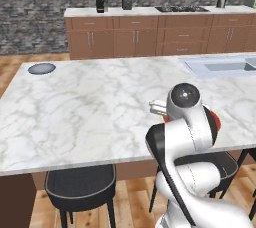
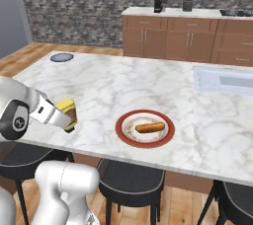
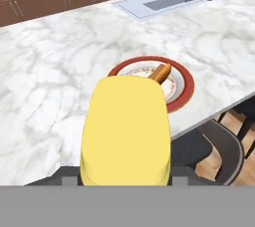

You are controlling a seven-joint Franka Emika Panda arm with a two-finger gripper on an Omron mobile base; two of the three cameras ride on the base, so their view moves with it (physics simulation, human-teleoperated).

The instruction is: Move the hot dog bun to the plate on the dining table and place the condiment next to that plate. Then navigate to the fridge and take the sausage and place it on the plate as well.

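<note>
My gripper (image 2: 69,119) is shut on a yellow condiment bottle (image 2: 66,107), held just above the near edge of the marble dining island. In the hand view the bottle (image 3: 124,131) looms large in the middle and covers the fingers. To the right of the bottle on the island lies a red-rimmed plate (image 2: 123,137) with a brown hot dog bun (image 2: 149,128) on it. Seen from the hand, the plate (image 3: 183,87) and bun (image 3: 160,71) lie just beyond the bottle. From the left base camera, my arm hides all but a bit of the plate's red rim (image 1: 215,120).
A small grey round dish (image 2: 62,57) lies at the island's far left corner. A sink (image 2: 225,80) is set into the far right. Dark stools (image 2: 131,182) stand under the near edge. Behind are wooden cabinets and a coffee machine (image 1: 100,2).
</note>
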